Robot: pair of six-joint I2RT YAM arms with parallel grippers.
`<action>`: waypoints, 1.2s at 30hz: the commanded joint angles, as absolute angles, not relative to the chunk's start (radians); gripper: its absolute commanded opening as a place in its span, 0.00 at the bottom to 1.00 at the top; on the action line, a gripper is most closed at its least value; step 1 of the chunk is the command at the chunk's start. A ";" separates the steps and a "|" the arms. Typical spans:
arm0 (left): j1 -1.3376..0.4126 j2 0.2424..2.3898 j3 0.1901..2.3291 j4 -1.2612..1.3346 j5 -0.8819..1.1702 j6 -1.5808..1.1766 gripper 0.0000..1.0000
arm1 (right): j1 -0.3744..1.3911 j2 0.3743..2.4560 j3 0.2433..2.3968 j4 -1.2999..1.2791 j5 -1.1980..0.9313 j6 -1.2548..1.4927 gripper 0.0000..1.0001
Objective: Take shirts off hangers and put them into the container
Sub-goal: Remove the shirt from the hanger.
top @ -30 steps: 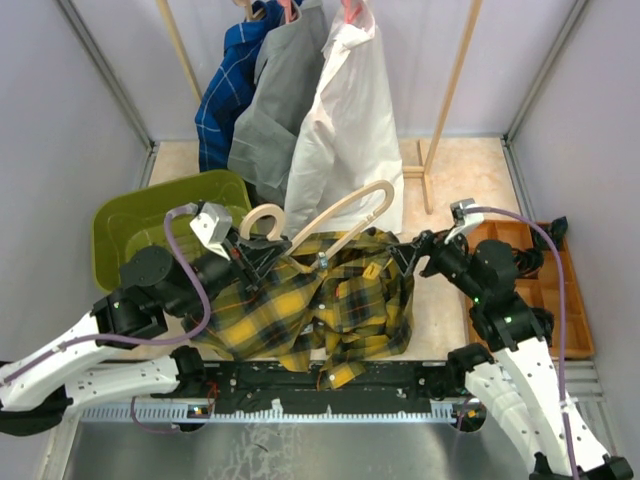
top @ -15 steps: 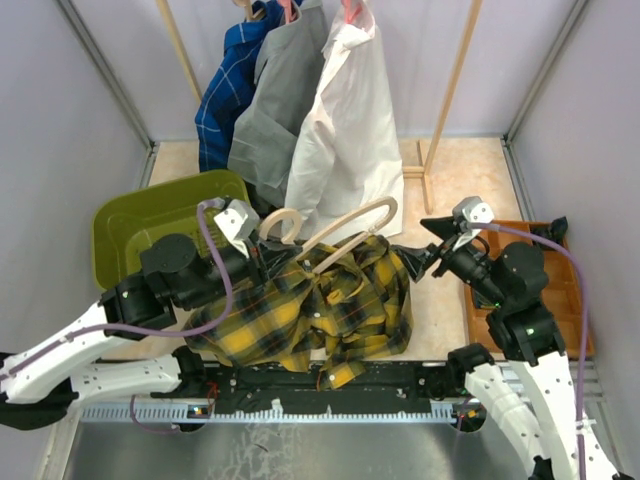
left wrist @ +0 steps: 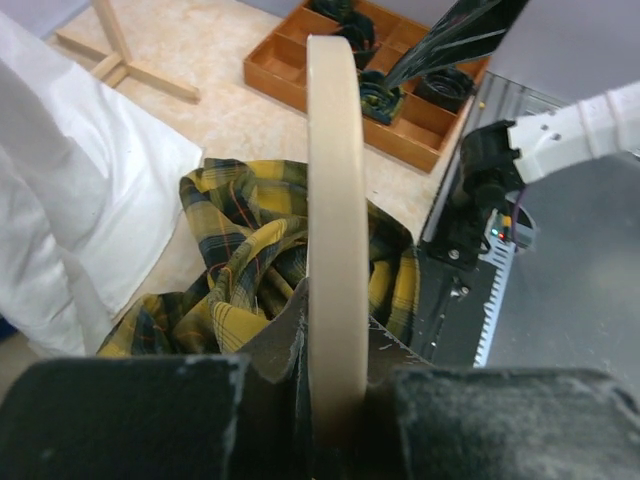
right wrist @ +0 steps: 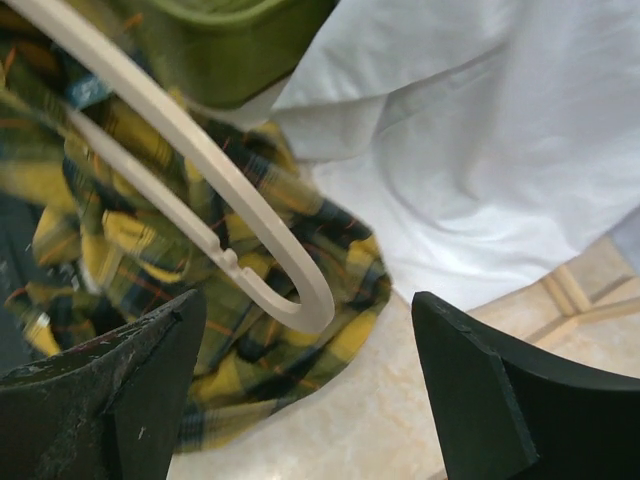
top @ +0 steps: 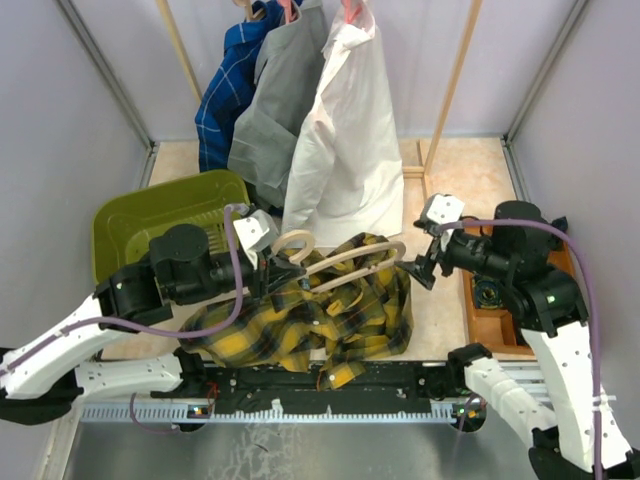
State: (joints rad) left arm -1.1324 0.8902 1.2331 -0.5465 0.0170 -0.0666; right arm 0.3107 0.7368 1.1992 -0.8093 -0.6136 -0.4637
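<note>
The yellow-and-black plaid shirt (top: 330,315) lies bunched on the table in front of the arm bases. Over it hangs a pale wood-coloured hanger (top: 352,262), with my left gripper (top: 278,272) shut on its bar near the hook. The left wrist view shows the hanger (left wrist: 335,180) clamped between the pads above the plaid shirt (left wrist: 235,250). My right gripper (top: 420,265) is open just right of the hanger's end. Its wrist view shows the hanger tip (right wrist: 290,290) between the fingers, untouched. The white shirt (top: 345,160), grey shirt (top: 272,110) and blue shirt (top: 222,100) hang at the back. The olive-green container (top: 125,225) stands at left.
An orange divided tray (top: 495,305) with black parts sits under the right arm. Straight wooden rack poles (top: 455,90) rise at the back, with a foot on the floor beside the white shirt. Grey walls close in both sides.
My right gripper has opened a little wider and risen. My left gripper moved right with the hanger, and the shirt slumped lower beneath it.
</note>
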 commanded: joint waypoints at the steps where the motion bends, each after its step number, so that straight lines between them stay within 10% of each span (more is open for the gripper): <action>1: -1.130 0.878 1.299 -0.579 0.166 -0.027 0.00 | 0.301 0.777 1.226 -0.991 -0.795 -0.650 0.84; 10: -1.131 0.937 1.358 -0.610 0.311 -0.011 0.00 | 0.301 0.828 1.230 -1.166 -1.008 -0.840 0.72; 23: -1.129 0.946 1.387 -0.623 0.302 0.013 0.00 | 0.301 0.726 1.128 -1.082 -1.034 -0.703 0.29; 27: -1.131 0.919 1.338 -0.564 0.230 0.009 0.00 | 0.301 0.698 1.112 -1.001 -0.979 -0.623 0.00; 29: -1.130 0.900 1.302 -0.523 0.182 0.007 0.16 | 0.301 0.673 1.081 -0.929 -0.912 -0.559 0.00; 32: -1.131 0.875 1.244 -0.458 0.068 -0.014 0.69 | 0.301 0.630 1.052 -0.858 -0.860 -0.469 0.00; 36: -1.131 0.832 1.175 -0.398 -0.071 -0.041 0.87 | 0.300 0.623 1.060 -0.859 -0.839 -0.413 0.00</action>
